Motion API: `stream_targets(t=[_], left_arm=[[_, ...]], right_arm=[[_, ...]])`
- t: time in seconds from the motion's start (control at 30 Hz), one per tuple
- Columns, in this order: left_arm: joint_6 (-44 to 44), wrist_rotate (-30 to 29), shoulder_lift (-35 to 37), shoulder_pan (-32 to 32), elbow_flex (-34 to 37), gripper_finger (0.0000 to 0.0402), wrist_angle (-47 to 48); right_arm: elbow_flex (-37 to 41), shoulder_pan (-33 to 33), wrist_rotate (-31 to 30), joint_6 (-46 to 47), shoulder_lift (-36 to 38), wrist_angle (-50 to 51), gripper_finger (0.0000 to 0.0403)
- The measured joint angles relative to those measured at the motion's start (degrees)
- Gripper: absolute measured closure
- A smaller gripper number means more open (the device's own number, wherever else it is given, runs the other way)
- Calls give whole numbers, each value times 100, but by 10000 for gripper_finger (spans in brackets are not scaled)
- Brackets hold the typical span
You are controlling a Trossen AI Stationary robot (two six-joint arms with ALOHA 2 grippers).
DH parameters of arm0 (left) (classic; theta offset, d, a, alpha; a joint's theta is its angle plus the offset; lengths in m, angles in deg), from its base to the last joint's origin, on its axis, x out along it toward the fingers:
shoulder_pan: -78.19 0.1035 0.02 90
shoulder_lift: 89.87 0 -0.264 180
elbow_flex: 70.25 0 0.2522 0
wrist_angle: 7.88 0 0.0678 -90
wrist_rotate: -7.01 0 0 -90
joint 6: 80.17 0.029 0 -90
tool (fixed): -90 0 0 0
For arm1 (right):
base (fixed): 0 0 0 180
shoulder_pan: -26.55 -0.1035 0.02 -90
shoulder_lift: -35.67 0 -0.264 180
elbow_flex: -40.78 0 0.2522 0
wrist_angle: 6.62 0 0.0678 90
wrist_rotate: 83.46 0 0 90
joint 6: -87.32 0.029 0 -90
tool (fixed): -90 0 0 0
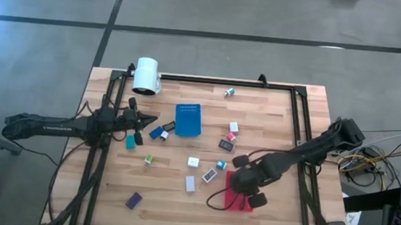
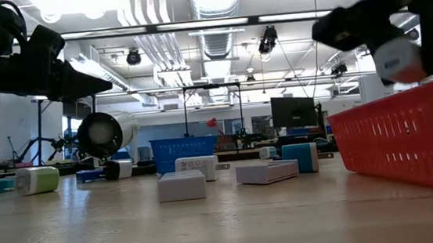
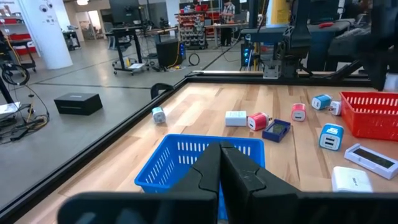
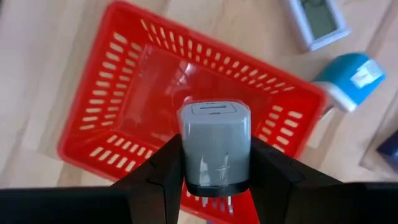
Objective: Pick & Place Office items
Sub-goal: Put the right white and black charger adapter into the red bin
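My right gripper (image 4: pixel 214 158) hangs over the red tray (image 4: pixel 124 93), shut on a white charger block (image 4: pixel 214 143). The low view shows the same block (image 2: pixel 398 58) above the tray's wall (image 2: pixel 415 139). Other office items lie loose on the wood: a white block (image 1: pixel 193 161), a teal one (image 1: pixel 221 164), a flat white piece (image 1: pixel 190 184), a purple one (image 1: pixel 133 200) and a pink-red one (image 1: pixel 232 137). My left gripper (image 1: pixel 155 118) waits shut at the left, just short of the blue tray (image 1: pixel 187 119). My right gripper pinches the charger block by two opposite sides (image 4: pixel 186 149), one finger (image 4: pixel 163 171) on each. The fingers come from above, pointing steeply down. The block is lifted clear above the red tray's inside, with its metal prongs (image 4: pixel 214 202) toward the wrist.
A white cylinder (image 1: pixel 146 76) is mounted on the black frame at the table's far left. Black frame rails (image 1: pixel 297 128) run along both sides. A teal block (image 4: pixel 351 78) and a flat grey piece (image 4: pixel 317 22) lie just outside the red tray.
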Motion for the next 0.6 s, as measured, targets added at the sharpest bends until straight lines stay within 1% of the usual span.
stream_targets(t=[0.27,0.6], left_arm=[[2,-123,0,-2,0,390,17],[0,-131,0,-2,0,390,20]], right_arm=[[3,-3,154,-19,-442,34,271],[11,-7,304,-13,-752,-106,271]])
